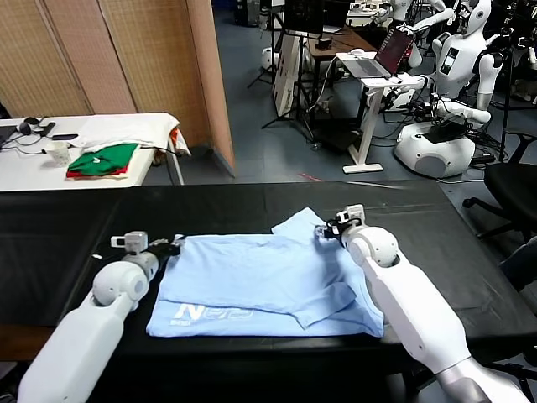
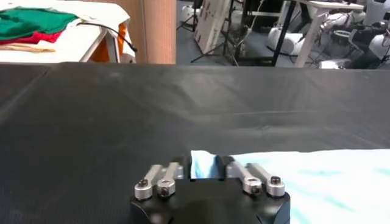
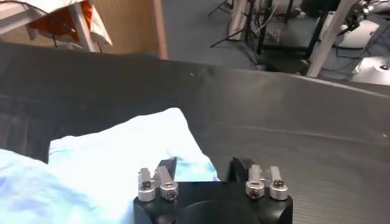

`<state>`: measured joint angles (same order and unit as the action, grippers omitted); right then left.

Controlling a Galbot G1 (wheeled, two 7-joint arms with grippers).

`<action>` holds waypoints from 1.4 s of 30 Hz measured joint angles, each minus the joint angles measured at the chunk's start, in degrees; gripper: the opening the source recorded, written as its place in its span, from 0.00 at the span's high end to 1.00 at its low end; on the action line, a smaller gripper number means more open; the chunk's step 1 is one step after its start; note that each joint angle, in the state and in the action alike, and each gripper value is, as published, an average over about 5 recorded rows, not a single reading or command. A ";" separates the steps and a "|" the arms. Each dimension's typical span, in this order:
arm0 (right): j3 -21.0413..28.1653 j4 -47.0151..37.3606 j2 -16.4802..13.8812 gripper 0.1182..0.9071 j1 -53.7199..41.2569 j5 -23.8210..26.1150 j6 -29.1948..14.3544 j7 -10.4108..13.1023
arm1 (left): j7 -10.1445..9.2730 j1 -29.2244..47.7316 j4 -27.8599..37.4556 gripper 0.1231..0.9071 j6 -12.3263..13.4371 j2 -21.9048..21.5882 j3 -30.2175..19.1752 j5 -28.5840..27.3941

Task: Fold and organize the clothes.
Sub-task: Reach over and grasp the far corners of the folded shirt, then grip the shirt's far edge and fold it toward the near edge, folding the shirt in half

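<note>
A pale light-blue T-shirt (image 1: 260,281) lies partly folded on the black table (image 1: 67,243), white lettering (image 1: 210,315) near its front edge. My left gripper (image 1: 172,246) sits at the shirt's far left corner; in the left wrist view the gripper (image 2: 206,165) is partly open around a fold of the T-shirt (image 2: 317,176). My right gripper (image 1: 323,232) rests low at the far right, by the sleeve (image 1: 298,225). In the right wrist view the gripper (image 3: 204,169) has its fingers apart, with the edge of the T-shirt (image 3: 116,164) lying between them.
Green-and-red folded garments (image 1: 102,159) lie on a white table (image 1: 126,126) behind on the left. Beyond the black table stand a laptop stand (image 1: 377,75), another robot (image 1: 453,75) and an office chair (image 1: 512,185). Bare black tabletop surrounds the shirt.
</note>
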<state>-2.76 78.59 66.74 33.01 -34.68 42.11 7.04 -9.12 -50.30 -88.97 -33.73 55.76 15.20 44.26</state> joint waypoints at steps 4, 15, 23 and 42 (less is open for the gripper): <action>-0.43 0.62 -0.28 0.97 0.25 0.00 0.01 0.07 | 0.02 0.08 -0.23 0.85 0.07 -0.05 -0.08 -0.03; -2.20 5.65 -2.05 0.97 2.78 0.42 -7.42 -0.08 | -0.43 -0.62 -2.95 0.88 0.14 -0.38 0.21 0.20; -5.15 12.74 -4.62 0.97 7.60 0.98 -8.83 -0.11 | -1.46 -2.69 -7.29 0.89 0.12 -2.43 1.56 1.30; -12.94 31.41 -11.93 0.97 24.61 2.48 -6.22 0.62 | -1.78 -16.38 -22.95 0.89 0.94 -8.88 10.14 2.40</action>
<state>-15.71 110.00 54.80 57.61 -32.19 35.89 7.66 -10.91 -66.68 -111.92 -32.79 46.88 25.34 46.66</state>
